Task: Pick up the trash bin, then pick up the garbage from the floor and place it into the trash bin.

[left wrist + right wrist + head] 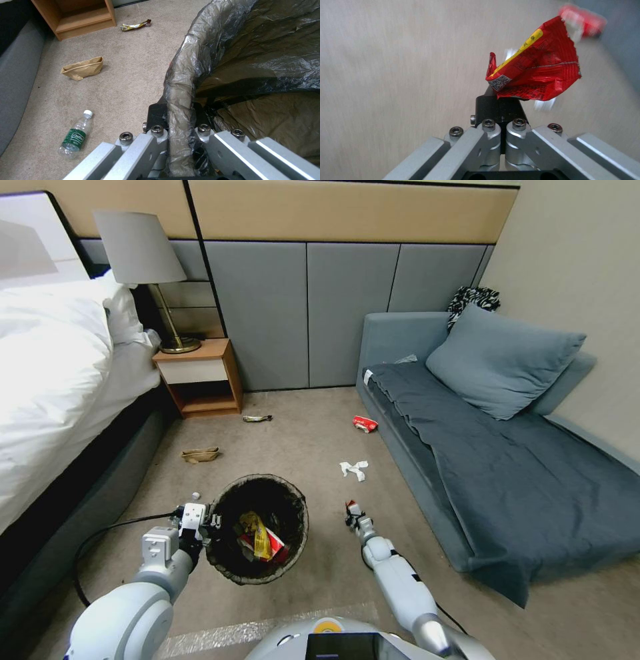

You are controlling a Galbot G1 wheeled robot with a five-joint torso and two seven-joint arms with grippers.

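While carrying the red packet (536, 72) toward the trash bin (259, 529): keep the pinch firm, swing across above the lined rim, release only once fully over the opening, since light foil drifts. Right gripper (352, 511) pressed together on the packet's lower corner, hanging over the floor (313, 447) just beside the bin, on the sofa side. Left gripper (180, 117) clamped on the bin's bagged rim, one finger outside, one inside; best held level and steady during the drop. Yellow and red wrappers (261, 537) already inside. Beyond the right gripper: crumpled white paper (354, 469), farther off a red-and-white packet (365, 424). Beyond the left gripper: brown paper bag (82, 68), a twisted wrapper (135, 25); close beside it, a green-labelled bottle (75, 136).
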